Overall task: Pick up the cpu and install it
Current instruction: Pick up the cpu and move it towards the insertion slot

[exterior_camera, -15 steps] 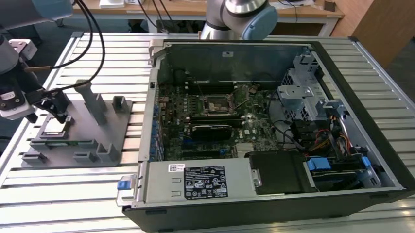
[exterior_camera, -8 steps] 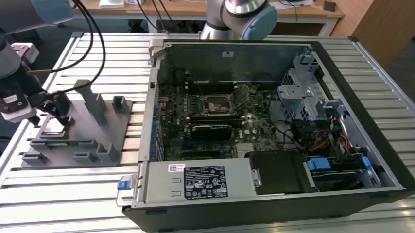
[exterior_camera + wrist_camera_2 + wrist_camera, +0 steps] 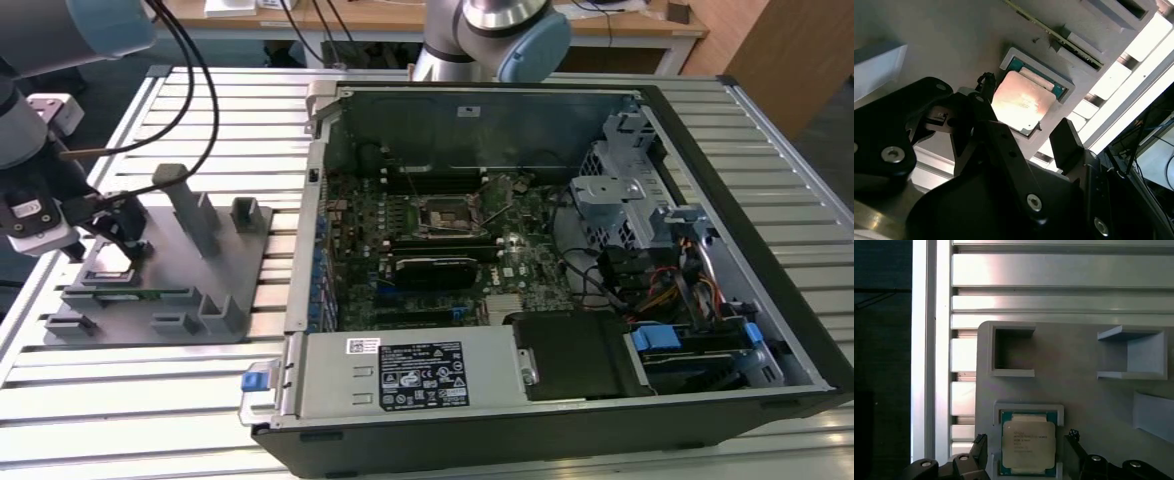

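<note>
A slatted aluminium worktop (image 3: 160, 400) is carrying everything in the exterior view. Nearest the camera an open computer case (image 3: 534, 440) is lying on its side, with its power supply (image 3: 400, 375) at the near edge and the motherboard (image 3: 534, 265) and its black square socket (image 3: 445, 213) lying further in. Beyond the worktop a wooden desk (image 3: 400, 20) is standing at the back of the room. On the exterior view's left a grey fixture plate (image 3: 160, 300) with upright blocks is lying flat on the slats, just beside the case. The arm (image 3: 80, 30) is reaching in from the left with black cables (image 3: 187, 90) trailing from it, and its wrist is pointing down over the end of the plate farthest from the case. The pincer (image 3: 118, 248) is hanging open just above the plate. In the first wrist view its two black fingers (image 3: 979, 452) are straddling the cpu (image 3: 1029, 444), one on each side and apart from its edges, gripping nothing. The cpu is sitting flat, silver top up, in a pale raised frame on the plate, near two square pockets (image 3: 1011, 352).
</note>
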{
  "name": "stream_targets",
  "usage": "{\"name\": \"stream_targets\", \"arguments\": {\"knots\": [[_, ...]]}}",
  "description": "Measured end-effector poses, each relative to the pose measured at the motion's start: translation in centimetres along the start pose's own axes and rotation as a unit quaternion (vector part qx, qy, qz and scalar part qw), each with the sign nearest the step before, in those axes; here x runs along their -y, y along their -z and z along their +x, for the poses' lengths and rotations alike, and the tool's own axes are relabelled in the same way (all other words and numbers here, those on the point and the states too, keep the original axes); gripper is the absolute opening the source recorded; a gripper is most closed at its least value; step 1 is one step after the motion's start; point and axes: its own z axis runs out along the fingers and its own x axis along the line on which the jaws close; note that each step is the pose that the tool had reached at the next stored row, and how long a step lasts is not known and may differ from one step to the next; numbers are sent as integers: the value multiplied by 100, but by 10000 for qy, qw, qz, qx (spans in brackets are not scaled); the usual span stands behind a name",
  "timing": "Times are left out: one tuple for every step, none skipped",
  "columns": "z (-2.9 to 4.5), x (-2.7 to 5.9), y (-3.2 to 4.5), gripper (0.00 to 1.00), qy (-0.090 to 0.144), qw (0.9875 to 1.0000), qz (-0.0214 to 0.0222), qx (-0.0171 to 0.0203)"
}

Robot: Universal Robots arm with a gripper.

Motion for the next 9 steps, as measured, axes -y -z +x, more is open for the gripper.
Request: {"name": "stream_targets", "arguments": {"knots": [[0, -3, -8, 71, 0, 10000, 0, 0], [1, -7, -18, 71, -2, 10000, 0, 0], [1, -13, -28, 71, -6, 10000, 1, 0], [1, -20, -42, 71, -18, 10000, 1, 0], [1, -19, -49, 71, -19, 10000, 3, 1], [2, -19, -60, 71, -19, 10000, 6, 1], [2, -20, -64, 71, -19, 10000, 15, 1], [2, -19, -73, 71, -21, 10000, 37, 1], [3, -20, -75, 71, -23, 10000, 57, 1]]}}
